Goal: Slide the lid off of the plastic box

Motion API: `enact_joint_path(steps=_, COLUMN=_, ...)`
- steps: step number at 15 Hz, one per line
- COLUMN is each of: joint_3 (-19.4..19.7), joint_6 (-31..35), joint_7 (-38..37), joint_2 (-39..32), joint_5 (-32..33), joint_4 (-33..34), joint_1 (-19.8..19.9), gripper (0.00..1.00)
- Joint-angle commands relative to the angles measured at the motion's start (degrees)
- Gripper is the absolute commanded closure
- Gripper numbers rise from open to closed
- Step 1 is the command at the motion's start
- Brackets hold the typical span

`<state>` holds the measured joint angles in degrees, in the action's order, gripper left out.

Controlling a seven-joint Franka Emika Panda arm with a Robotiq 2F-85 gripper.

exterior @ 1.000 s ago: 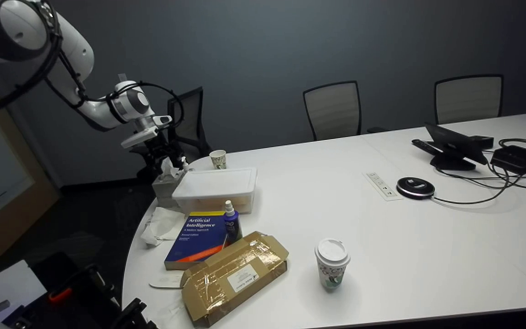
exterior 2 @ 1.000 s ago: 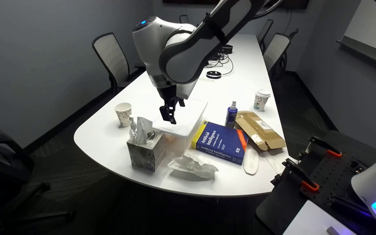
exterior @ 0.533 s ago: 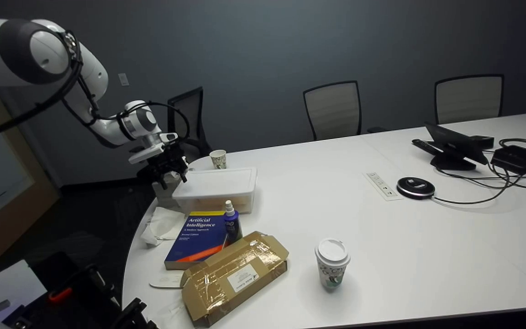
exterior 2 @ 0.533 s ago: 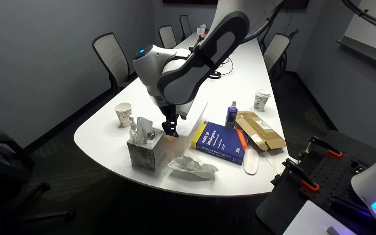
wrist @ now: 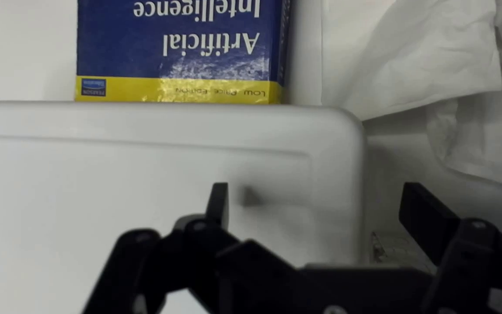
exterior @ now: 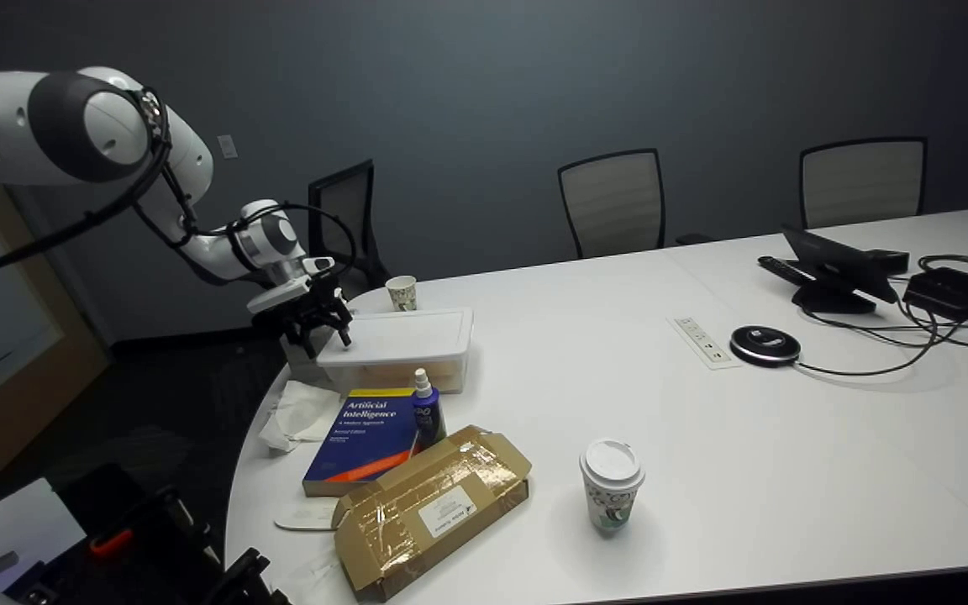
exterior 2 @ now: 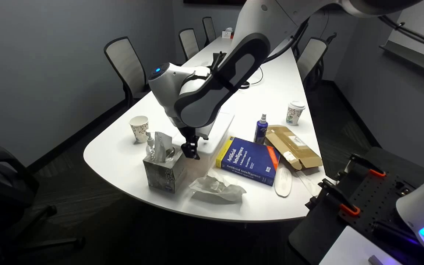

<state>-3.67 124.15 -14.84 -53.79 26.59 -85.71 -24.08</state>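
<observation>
My gripper [wrist: 315,192] gaped across the rim of the lid [wrist: 81,187], seated on the box [exterior: 400,377], and I feared coming straight down would snag the tissue box [wrist: 391,250] at the wrist view's four o'clock

Book [exterior 2: 248,159]: flat on the tabletop [exterior: 551,361], blue with yellow and orange bands; its title reads upside down in the wrist view.
Spray bottle [exterior 2: 261,130]: purple, white top, upright just beside the book.
Carton [exterior: 432,508]: tan cardboard, taped, white-labelled, near the spray bottle.
Pale oval [exterior 2: 283,182]: flat, just beside the book.
Tissue box [exterior 2: 165,173]: grey, patterned, a tissue [exterior 2: 163,144] poking up.
Crumpled paper [exterior 2: 217,188]: white, near the tissue box.
Open cup [exterior 2: 139,129]: patterned, upright, near the pump bottle [exterior 2: 151,145].
Lidded cup [exterior: 610,487]: upright, well apart from the open cup.
Puck [exterior: 765,345]: black, round, near the socket strip [exterior: 702,342].
Screen [exterior: 841,265]: dark, tilted, the remote [exterior: 784,270] just beside.
Chairs [exterior: 612,206]: mesh-backed, around the tabletop.
</observation>
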Motion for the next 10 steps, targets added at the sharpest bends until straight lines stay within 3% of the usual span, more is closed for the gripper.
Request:
enact_joint_path(steps=1, joint_3=1.68, joint_6=-3.03, joint_7=1.05, joint_2=-1.73, joint_5=-1.17, joint_4=3.38, joint_1=-1.39, gripper=0.0)
enact_joint_path(steps=10, joint_3=3.83, joint_6=-7.42, joint_7=-0.5, joint_2=-3.41, joint_5=-0.12, joint_4=6.66, joint_1=-3.35, gripper=0.0)
